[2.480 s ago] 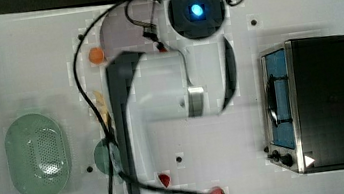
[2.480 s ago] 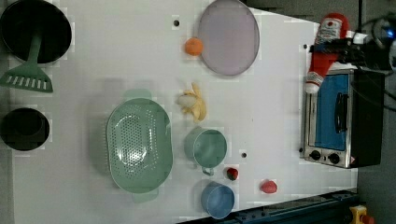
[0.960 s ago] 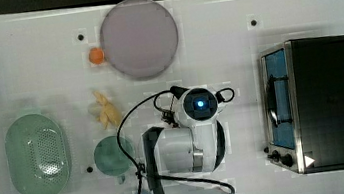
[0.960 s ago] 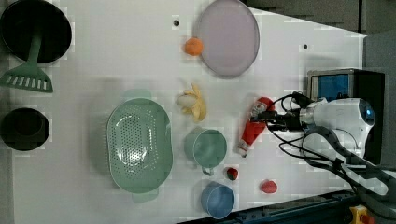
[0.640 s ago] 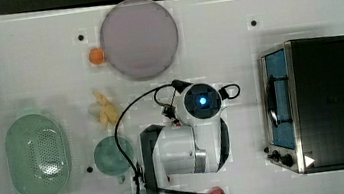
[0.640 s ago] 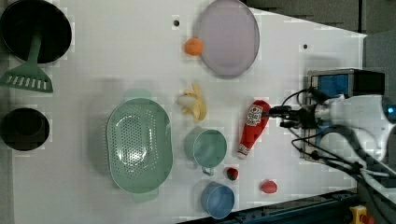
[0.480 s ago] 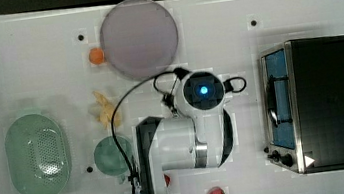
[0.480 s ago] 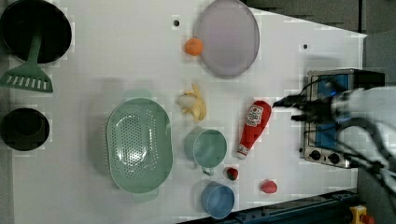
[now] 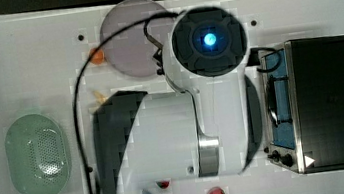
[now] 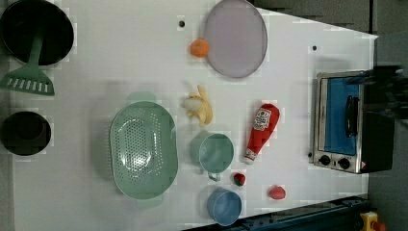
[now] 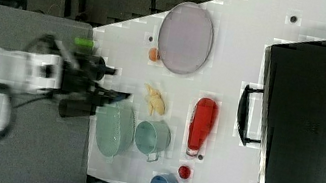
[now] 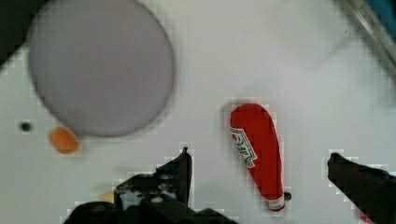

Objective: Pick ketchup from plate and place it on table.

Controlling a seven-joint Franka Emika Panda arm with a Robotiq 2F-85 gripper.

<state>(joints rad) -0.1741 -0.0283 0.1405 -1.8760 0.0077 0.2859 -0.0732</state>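
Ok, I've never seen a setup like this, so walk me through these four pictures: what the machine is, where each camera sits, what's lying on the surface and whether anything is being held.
The machine is a single white robot arm, seen from above in the top view. Two more cameras watch the big white tabletop from its sides, and one camera rides on the wrist, looking down past the two black fingers.

On the tabletop lie a flat round greyish-lilac plate, now bare, a small orange ball, a peeled banana, a pale green perforated basket, a green cup, a blue cup and a toaster oven.

The red ketchup squeeze bottle lies on its side on the tabletop, apart from the plate. The gripper is open above it and holds nothing.
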